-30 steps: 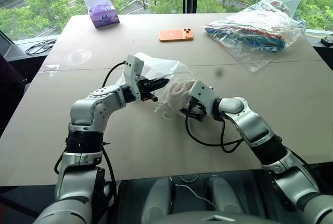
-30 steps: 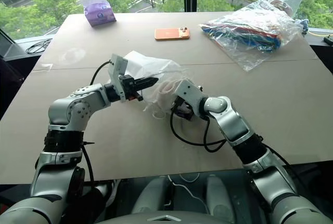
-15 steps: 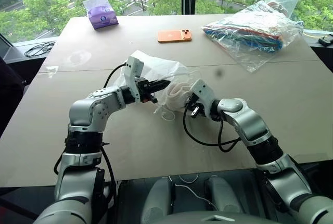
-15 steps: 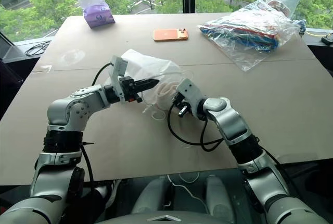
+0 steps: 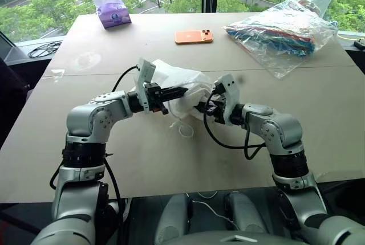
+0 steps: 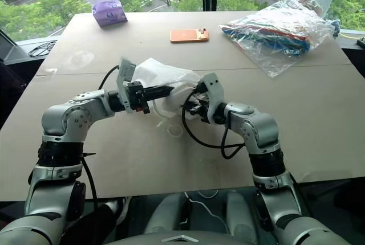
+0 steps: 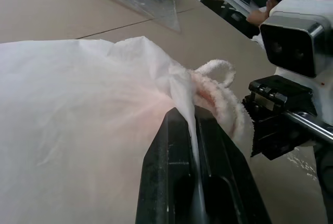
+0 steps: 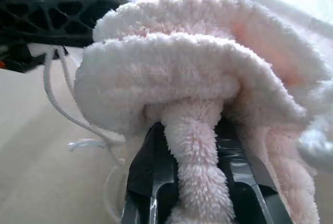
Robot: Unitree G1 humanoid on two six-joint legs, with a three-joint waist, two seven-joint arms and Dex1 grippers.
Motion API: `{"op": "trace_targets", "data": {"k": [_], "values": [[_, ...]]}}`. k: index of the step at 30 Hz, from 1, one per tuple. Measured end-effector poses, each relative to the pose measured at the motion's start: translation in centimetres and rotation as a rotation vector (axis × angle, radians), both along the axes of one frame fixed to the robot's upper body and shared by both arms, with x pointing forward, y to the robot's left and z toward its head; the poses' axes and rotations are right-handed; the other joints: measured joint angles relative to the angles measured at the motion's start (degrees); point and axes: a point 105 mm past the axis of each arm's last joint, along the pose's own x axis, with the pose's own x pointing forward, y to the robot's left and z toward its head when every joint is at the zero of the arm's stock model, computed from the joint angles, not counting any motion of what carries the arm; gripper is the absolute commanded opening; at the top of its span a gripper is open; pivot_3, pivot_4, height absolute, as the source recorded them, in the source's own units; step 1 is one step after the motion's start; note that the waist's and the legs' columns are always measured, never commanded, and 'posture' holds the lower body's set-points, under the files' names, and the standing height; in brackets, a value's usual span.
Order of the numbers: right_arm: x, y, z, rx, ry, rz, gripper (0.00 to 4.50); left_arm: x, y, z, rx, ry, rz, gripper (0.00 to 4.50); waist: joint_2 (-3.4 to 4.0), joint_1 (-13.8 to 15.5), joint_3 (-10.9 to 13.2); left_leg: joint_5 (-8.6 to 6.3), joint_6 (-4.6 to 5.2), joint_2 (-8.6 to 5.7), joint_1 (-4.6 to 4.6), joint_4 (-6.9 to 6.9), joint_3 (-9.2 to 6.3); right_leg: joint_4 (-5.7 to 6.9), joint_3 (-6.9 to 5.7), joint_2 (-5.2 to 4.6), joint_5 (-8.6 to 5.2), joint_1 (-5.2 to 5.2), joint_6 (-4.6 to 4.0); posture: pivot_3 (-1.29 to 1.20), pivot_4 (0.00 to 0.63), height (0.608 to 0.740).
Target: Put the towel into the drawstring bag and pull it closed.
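No legible writing on purple tissue pack (image 5: pixel 112 9) or towel (image 8: pixel 197 94)

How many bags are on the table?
2 that I can see. The white drawstring bag is in the middle, pinched by the left gripper. The big clear plastic bag of colourful things lies at the far right.

table (image 5: pixel 85 142) | purple tissue pack (image 5: pixel 112 9) | orange phone (image 5: pixel 193 36) | clear bag, seemingly colourful items (image 5: pixel 279 31)
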Motion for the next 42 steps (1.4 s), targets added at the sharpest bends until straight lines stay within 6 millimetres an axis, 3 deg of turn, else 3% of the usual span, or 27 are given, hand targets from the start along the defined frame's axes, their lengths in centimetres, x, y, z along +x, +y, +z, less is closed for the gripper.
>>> {"op": "trace_targets", "data": {"k": [4,6,10,11,16,24,28,30,33,39,42], "values": [[0.4,1.7,-1.5,-0.091,-0.073,0.016,0.06,-0.5,-1.2,0.5,-0.053,0.014,-0.048,0.00,-0.01,-0.39,0.01,0.10,-0.17,-0.01,-0.02,0.00,0.01,0.01,0.01,0.02,0.00,-0.03,0.00,0.00,0.150,0.740],[0.6,2.2,-1.1,-0.070,-0.112,0.009,0.06,-0.7,-1.1,0.7,-0.066,0.034,-0.044,0.00,-0.02,-0.74,0.01,0.11,-0.18,0.02,-0.03,0.00,0.01,0.01,0.03,0.01,0.00,-0.03,0.00,0.00,0.150,0.740],[0.9,3.4,1.7,0.249,-0.019,-0.062,0.06,-1.5,-0.8,2.0,-0.111,0.036,-0.054,0.00,-0.04,-1.23,0.03,0.11,-0.19,0.10,-0.02,-0.02,-0.05,0.06,0.01,0.01,0.00,-0.05,0.00,0.00,0.150,0.740],[1.0,3.3,2.1,0.292,-0.005,-0.071,0.06,-1.7,-0.9,2.0,-0.109,0.032,-0.059,0.00,-0.03,-1.21,0.03,0.11,-0.18,0.10,-0.03,-0.03,-0.05,0.04,0.02,-0.01,0.00,-0.05,0.00,0.00,0.150,0.740],[2.6,-1.1,3.5,0.595,0.156,-0.193,0.06,-2.0,-0.2,0.8,-0.096,0.074,-0.032,0.00,-0.03,-0.67,0.04,0.10,-0.16,0.00,-0.06,-0.02,-0.08,0.01,-0.06,-0.16,0.01,-0.01,0.01,0.00,0.150,0.740],[1.8,-2.1,4.3,0.868,0.441,-0.154,0.06,-2.0,-1.4,1.3,-0.145,0.072,-0.063,0.00,-0.01,-1.27,0.05,0.00,0.00,0.06,-0.02,-0.07,-0.02,0.06,0.00,-0.08,0.00,-0.04,-0.01,0.00,0.150,0.740],[1.8,-1.4,4.1,0.870,0.503,-0.176,0.06,-2.3,-2.5,1.3,-0.172,0.087,-0.095,0.00,0.00,-1.33,0.06,-0.01,0.02,0.05,-0.03,-0.07,0.01,0.06,0.02,-0.06,0.00,-0.05,0.00,0.00,0.150,0.740],[1.6,0.4,3.7,0.741,0.429,-0.189,0.06,-2.6,-3.1,1.3,-0.181,0.088,-0.116,0.00,0.00,-1.55,0.06,-0.01,0.03,0.04,-0.01,-0.07,0.06,0.06,0.09,0.02,0.00,-0.08,0.00,0.00,0.150,0.740],[1.1,2.8,3.5,0.506,0.174,-0.191,0.06,-2.4,-3.0,2.0,-0.217,0.094,-0.111,0.00,0.00,-1.56,0.06,-0.01,0.02,0.02,-0.06,-0.05,0.05,0.10,0.09,0.11,0.00,-0.17,0.01,0.00,0.150,0.740],[0.9,1.6,1.7,0.169,-0.309,-0.158,0.06,-2.3,-2.2,4.3,-0.294,0.080,-0.129,0.00,-0.04,-1.11,0.06,0.04,-0.06,-0.02,-0.07,0.03,0.05,-0.05,0.08,-0.04,0.00,-0.03,0.04,0.00,0.150,0.740],[0.5,1.6,2.2,-0.030,-0.682,-0.082,0.06,-1.7,-2.4,4.7,-0.310,0.089,-0.127,0.00,-0.04,-1.28,0.07,0.14,-0.24,-0.06,-0.04,0.01,0.02,-0.02,0.04,0.05,0.00,-0.05,0.03,0.00,0.150,0.740]]}}
